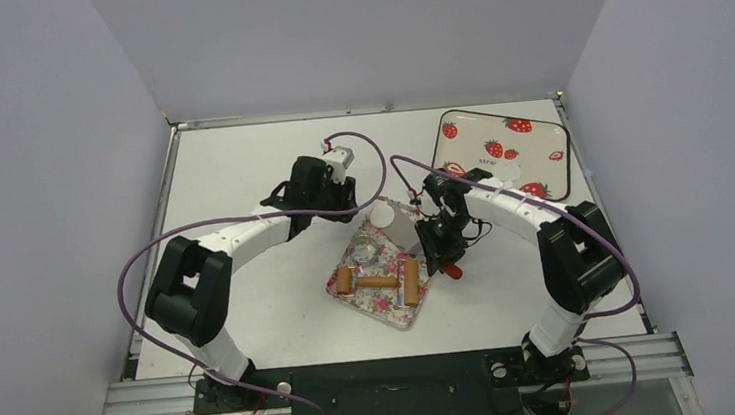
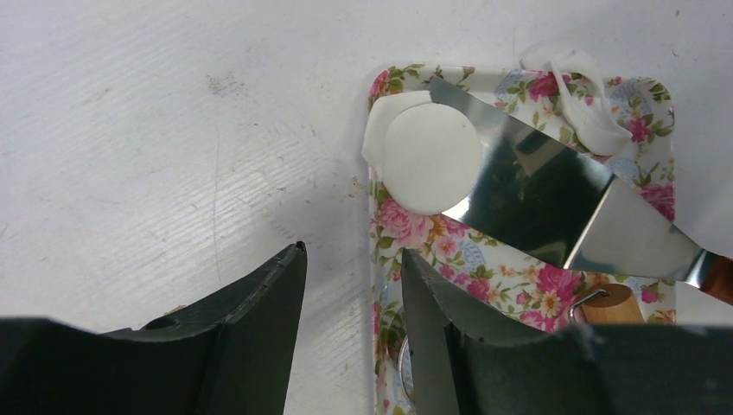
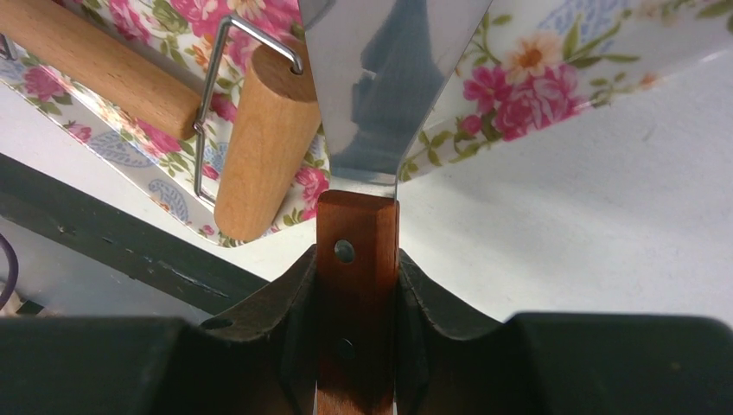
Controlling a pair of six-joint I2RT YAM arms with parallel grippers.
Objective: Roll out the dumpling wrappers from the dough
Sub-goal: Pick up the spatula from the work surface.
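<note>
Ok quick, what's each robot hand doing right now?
Left gripper: open, holding nothing.
Right gripper: shut on the spatula, by its handle.

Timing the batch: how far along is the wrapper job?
Done: one pale disc seems to lie on the strawberry tray. In hand: the right gripper holds the spatula, its blade carrying a round wrapper over the floral tray corner. To do: the dough scrap needs rolling; the left gripper hangs open.

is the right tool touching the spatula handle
Touching. The right wrist view shows the right tool pressed against both sides of the spatula handle, with no gap.
</note>
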